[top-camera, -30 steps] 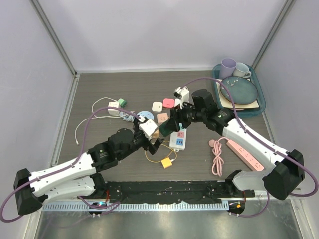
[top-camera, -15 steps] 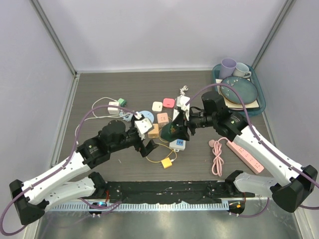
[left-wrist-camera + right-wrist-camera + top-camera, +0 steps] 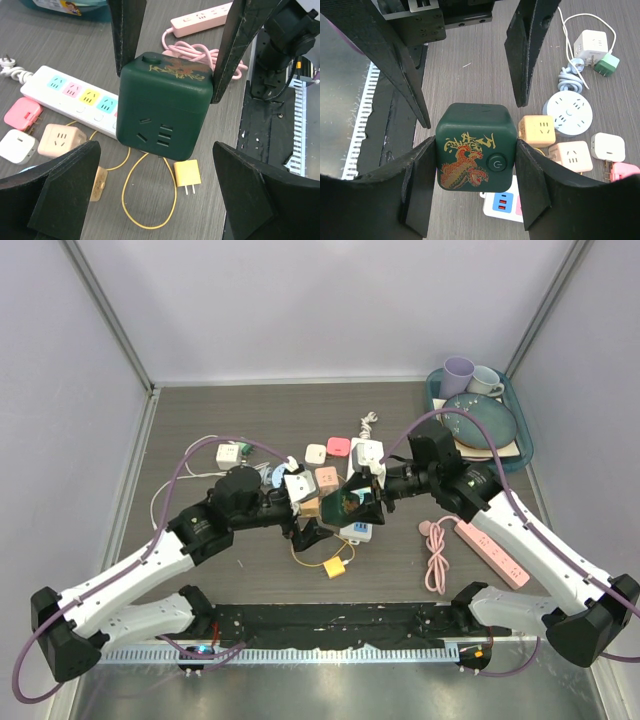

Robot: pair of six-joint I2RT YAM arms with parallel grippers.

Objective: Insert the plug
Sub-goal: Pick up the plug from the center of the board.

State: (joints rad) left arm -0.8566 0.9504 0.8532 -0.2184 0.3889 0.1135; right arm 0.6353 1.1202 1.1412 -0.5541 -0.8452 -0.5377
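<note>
2 arms reaching inward, left gripper (image 3: pixel 304 510) spread wide, right gripper (image 3: pixel 476 162) clamped on green cube (image 3: pixel 475 125)

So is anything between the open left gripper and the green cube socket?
Nothing visible. The left gripper faces the green cube socket across open air; only the right gripper, clamped on its two sides, touches it.

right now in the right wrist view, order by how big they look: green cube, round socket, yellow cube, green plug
1. green cube, though it is nearest the camera
2. round socket
3. yellow cube
4. green plug, farthest off
</note>
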